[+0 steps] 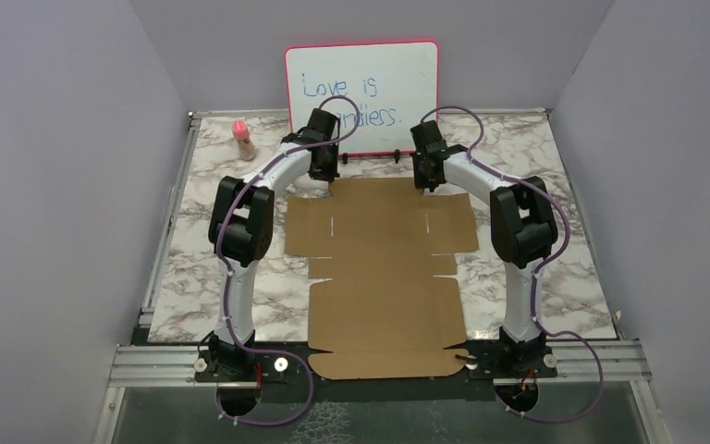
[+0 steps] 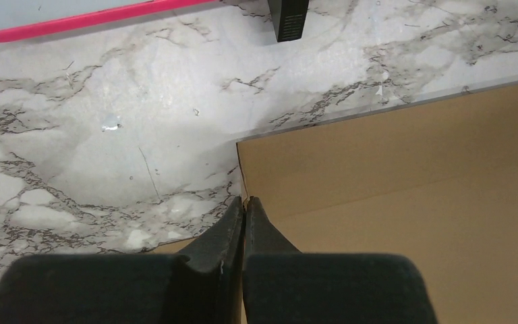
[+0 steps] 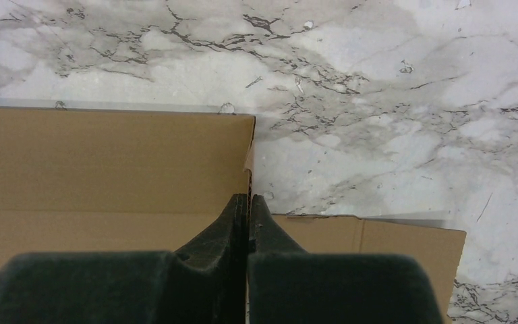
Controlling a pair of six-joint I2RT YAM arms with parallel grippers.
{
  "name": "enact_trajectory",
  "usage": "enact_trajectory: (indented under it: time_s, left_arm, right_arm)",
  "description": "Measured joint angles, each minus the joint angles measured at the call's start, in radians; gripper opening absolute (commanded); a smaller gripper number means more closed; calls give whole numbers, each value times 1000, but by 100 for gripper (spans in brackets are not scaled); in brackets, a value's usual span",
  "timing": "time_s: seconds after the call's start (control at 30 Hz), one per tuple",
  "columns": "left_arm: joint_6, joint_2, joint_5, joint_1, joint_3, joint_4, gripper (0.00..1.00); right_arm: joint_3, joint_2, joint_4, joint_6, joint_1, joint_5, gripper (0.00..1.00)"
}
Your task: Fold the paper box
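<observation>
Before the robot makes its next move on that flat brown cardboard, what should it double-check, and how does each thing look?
1. Paper box lies flat and unfolded on the table: ok.
2. Left gripper shut at the far flap's left corner: ok.
3. Right gripper shut at the far flap's right corner: ok.
4. Either gripper actually pinching cardboard: cannot tell.
5. Whiteboard and pink-capped bottle stand apart from the sheet: ok.
</observation>
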Motion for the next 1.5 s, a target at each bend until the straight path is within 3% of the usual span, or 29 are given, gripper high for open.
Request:
enact_trajectory:
  time_s: [0.1,0.4,0.5,0.63,0.73,0.9,1.13,1.5]
  left_arm:
    - [3,15,-18,-5,19,-13,12]
    - [9,7,-27,3,8,-24,65]
    - [0,-44,-19,23,-54,-20,77]
    - [-21,-169,24,75,-164,-1,85]
    - [-40,-305,72,125,-262,42,88]
    - [-64,-461,148,173,-393,108,89]
    - [-108,-737,256,230,-815,201,90]
    - [-226,-908,399,230,-1122,282,89]
  right_arm:
    - [5,4,-6,1,3,15,8]
    - [-31,-16,21,-1,3,-4,27]
    - [-75,-55,28,0,3,-26,38]
    - [-141,-138,49,1,-6,-67,50]
    - [-220,-227,87,7,-18,-101,62]
    - [-370,-380,147,23,-58,-175,73]
    - [-572,-555,264,53,-87,-334,77]
    - [-860,-592,553,167,-51,-692,83]
